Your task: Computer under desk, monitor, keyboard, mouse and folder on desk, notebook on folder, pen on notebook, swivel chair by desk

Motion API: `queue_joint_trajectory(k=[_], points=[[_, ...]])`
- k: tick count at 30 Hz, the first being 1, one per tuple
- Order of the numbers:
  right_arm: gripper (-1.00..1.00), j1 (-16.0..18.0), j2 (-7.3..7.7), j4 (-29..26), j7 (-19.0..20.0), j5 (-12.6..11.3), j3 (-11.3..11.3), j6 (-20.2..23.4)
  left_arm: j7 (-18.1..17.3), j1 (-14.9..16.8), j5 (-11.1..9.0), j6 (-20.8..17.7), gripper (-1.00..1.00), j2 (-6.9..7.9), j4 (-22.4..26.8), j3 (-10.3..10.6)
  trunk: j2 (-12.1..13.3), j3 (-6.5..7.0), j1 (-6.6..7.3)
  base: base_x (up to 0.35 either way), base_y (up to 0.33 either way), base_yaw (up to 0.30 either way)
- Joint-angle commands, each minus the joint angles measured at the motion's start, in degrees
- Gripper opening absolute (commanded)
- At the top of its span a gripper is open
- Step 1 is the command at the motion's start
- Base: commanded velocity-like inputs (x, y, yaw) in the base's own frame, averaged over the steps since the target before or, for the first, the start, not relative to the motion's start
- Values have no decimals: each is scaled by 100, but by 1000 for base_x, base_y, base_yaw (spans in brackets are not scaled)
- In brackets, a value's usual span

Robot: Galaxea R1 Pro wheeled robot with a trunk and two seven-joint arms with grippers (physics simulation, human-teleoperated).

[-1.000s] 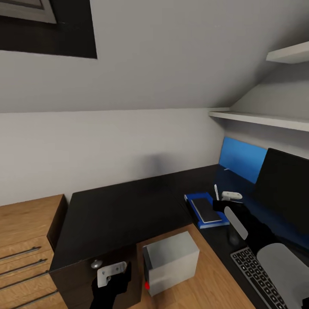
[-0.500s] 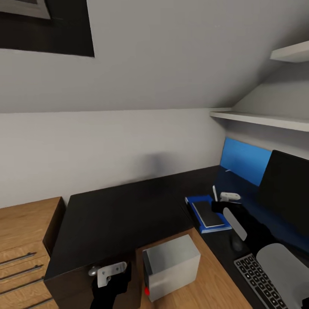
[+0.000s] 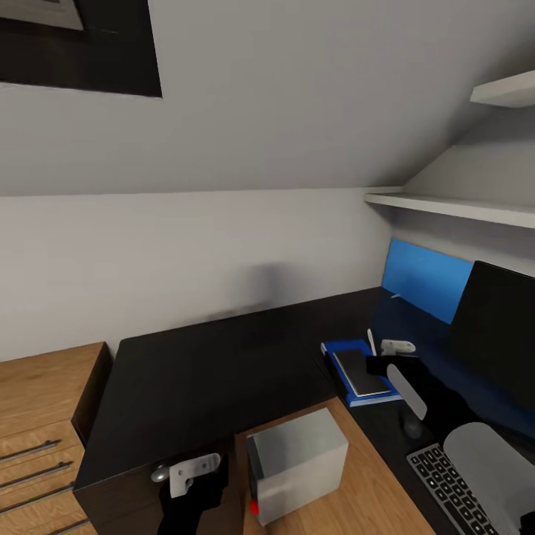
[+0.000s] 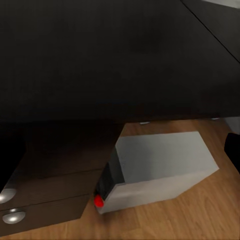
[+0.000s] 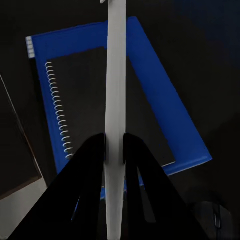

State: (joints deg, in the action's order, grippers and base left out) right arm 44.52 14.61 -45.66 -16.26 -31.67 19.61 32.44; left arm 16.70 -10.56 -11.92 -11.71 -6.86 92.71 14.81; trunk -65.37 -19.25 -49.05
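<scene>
My right gripper, clamped on the pen, holds it lengthwise directly above the notebook on the folder.

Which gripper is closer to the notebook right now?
Right. The right gripper holds the pen just above the notebook; the left gripper hangs by the desk drawers, beside the computer.
</scene>
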Motion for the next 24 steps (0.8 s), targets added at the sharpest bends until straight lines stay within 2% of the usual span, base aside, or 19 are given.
queue_joint_trajectory(k=[1, 6, 9, 12, 24], points=[[-100, 7, 8, 19, -55, -72, 31, 7, 35, 1, -48, -21, 100, -2, 11, 13, -5, -6, -1, 0, 0, 0], [-100, 12, 7, 128, -53, -68, 30, 8, 67, 1, -49, -16, 100, -13, 11, 80, -125, -60, -67, 0, 0, 0], [-100, 13, 7, 142, -56, -66, 26, 8, 442, 1, -55, -9, 100, -16, 11, 141, -245, -114, -133, 0, 0, 0], [-100, 13, 7, 144, -55, -66, 27, 8, 596, 1, -56, -4, 100, -12, 11, 288, -366, -168, -198, 0, 0, 0], [-100, 13, 7, 137, -53, -67, 30, 8, 672, 1, -56, 2, 100, -5, 11, 379, -847, -383, -462, 0, 0, 0]])
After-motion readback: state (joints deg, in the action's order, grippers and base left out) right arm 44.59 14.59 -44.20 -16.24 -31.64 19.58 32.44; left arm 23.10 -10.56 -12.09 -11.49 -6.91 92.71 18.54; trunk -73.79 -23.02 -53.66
